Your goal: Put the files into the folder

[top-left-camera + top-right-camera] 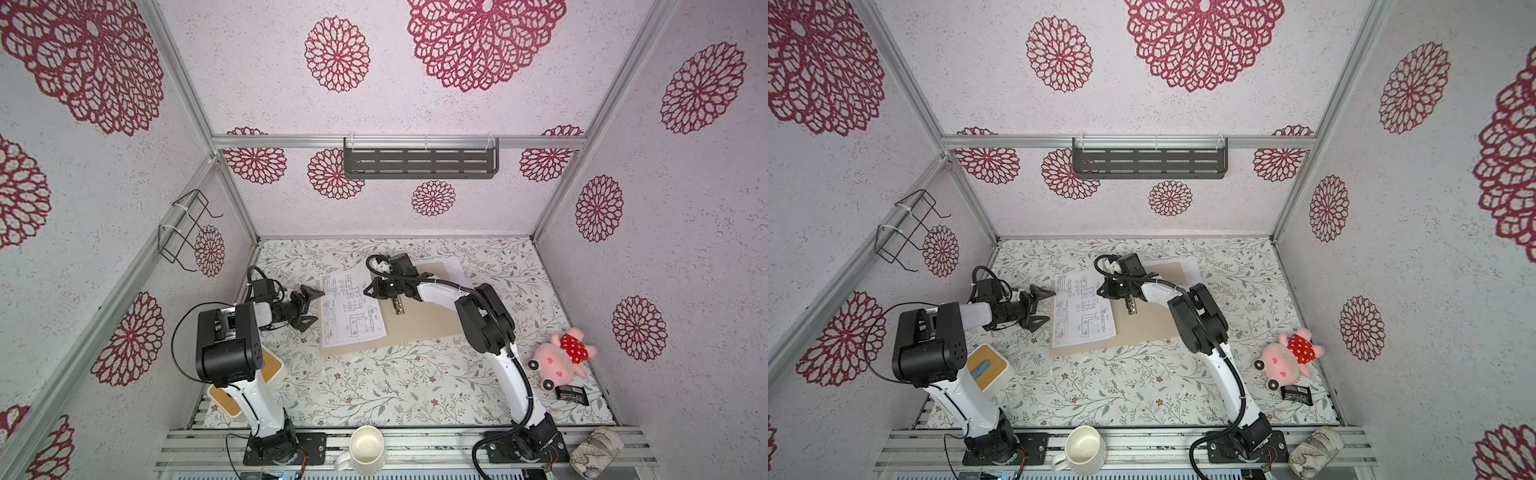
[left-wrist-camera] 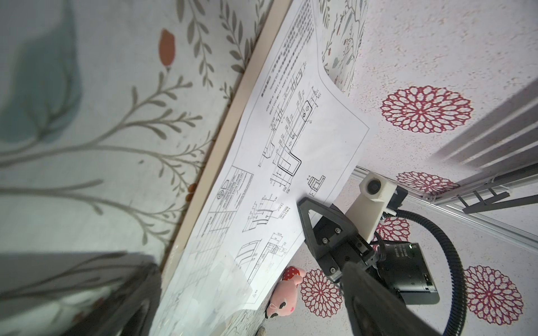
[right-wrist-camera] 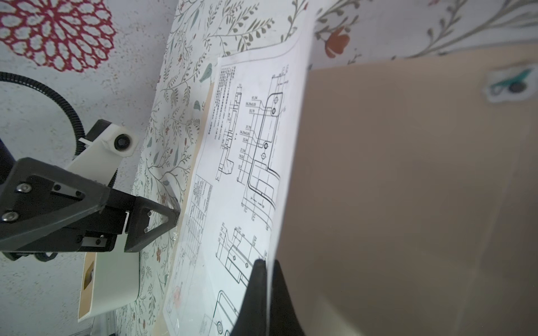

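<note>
Right hand pinched tight on the right edge of the drawing sheet; left hand spread wide and empty.

In the right wrist view the two dark fingertips meet on the sheet's edge and hold that side up off the folder, while the sheet's other side lies on the folder's left half. The folder lies flat in the middle of the bench, its metal clip bare just beside the right hand. In both top views the left hand hovers just beside the sheet's left edge, touching nothing. The text sheet shows at the folder's far right corner; whether it lies over or under the card I cannot tell. A pink plush toy sits well apart at the bench's right edge.
</note>
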You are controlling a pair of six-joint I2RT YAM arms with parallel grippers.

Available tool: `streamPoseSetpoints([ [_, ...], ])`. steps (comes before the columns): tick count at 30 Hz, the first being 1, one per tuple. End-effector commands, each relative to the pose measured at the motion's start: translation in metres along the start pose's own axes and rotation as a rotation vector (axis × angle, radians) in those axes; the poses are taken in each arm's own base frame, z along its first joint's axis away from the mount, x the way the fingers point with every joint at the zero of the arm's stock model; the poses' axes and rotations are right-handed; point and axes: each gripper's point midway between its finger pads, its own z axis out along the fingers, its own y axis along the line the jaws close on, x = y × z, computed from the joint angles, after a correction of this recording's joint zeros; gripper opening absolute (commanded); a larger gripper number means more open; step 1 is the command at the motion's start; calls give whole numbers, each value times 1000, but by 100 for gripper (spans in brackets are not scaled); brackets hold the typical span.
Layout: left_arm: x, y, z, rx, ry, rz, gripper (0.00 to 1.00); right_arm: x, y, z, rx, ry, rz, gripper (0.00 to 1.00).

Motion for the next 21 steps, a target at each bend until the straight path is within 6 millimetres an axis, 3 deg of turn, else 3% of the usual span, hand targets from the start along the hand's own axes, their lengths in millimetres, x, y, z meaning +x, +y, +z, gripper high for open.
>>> streamPoseSetpoints([
  [1,0,11,9,-34,6,-16,100,-9,3,-2,15,-15,7,5],
  [2,0,11,9,-34,6,-16,100,-8,2,-2,20,-12,19,13],
  [6,0,11,10,-35,7,-17,100,-7,2,-1,21,2,59,18],
  [17,2,13,10,-39,5,-20,100,4,9,-2,-11,72,74,18],
  [21,3,13,11,-40,6,-21,100,5,11,-3,-11,93,58,12],
])
